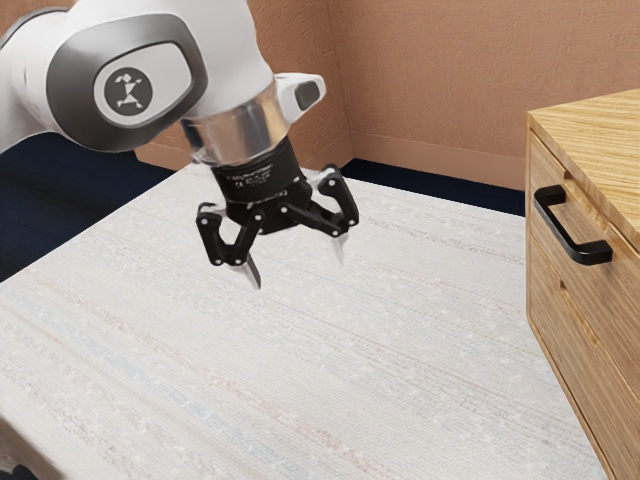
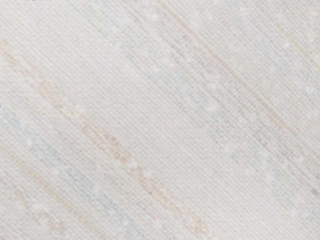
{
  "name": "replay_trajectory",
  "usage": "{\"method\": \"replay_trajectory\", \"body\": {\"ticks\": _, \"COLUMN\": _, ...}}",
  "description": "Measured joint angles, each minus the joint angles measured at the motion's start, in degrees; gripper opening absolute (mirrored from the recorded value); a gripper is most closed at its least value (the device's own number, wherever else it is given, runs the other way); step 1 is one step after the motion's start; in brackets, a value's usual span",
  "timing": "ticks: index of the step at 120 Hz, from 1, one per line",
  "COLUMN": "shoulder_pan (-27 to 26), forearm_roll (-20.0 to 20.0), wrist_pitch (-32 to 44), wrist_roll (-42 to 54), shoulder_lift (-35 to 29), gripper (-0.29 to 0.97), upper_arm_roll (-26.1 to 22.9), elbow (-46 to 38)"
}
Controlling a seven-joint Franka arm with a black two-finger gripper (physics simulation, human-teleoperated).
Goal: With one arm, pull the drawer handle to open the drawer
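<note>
Handle (image 1: 565,225), frame right: long axis slants upper left to lower right (bar stands off drawer (image 1: 545,252) front). Gripper (image 1: 296,265) at frame centre, fingers apart, empty.

Pale streaked table (image 1: 300,380); tan wall (image 1: 450,70) behind it

A table (image 1: 300,380) spans the middle of the scene, with a wall (image 1: 450,70) behind it. The arm (image 1: 130,70) comes in from the exterior view's upper left, and its gripper (image 1: 298,265) hangs above the table, apart from the surface. At the exterior view's right edge is a drawer unit (image 1: 600,330), well apart from the gripper. The drawer handle (image 1: 568,225) sits on the unit's upper front, facing the arm. In the wrist view, the table surface (image 2: 160,120) lies directly under the hand.
</note>
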Motion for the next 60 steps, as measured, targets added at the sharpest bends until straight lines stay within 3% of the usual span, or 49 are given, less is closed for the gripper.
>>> {"method": "replay_trajectory", "body": {"ticks": 60, "shoulder_pan": -0.99, "forearm_roll": -0.03, "wrist_pitch": 5.81, "wrist_roll": -11.70, "shoulder_lift": 1.86, "gripper": 0.68, "upper_arm_roll": -1.79, "elbow": 0.79}}
